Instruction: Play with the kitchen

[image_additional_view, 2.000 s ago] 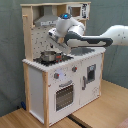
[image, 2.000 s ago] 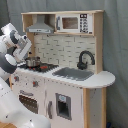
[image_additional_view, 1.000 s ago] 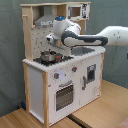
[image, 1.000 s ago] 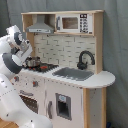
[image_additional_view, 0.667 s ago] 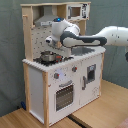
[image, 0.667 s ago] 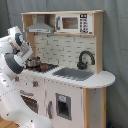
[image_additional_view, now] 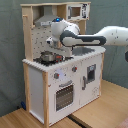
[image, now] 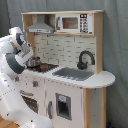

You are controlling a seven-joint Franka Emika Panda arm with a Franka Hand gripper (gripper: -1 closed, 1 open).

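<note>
step: you're working the hob end of the kitchen (image_additional_view: 65, 75), gripper (image_additional_view: 52, 49) low over the pot (image_additional_view: 48, 57)
kitchen: stands on the wood floor (image_additional_view: 100, 110), faucet (image: 85, 59) and sink (image: 73, 74) well apart from the gripper
fingers: can't tell, spread or closed
next: my guess, you line up on the pot rim before descending
hidden: in the first exterior view the arm (image: 12, 55) covers the gripper and part of the pot

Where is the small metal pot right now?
In both exterior views, the pot sits on the kitchen stovetop under the grey hood.
</note>
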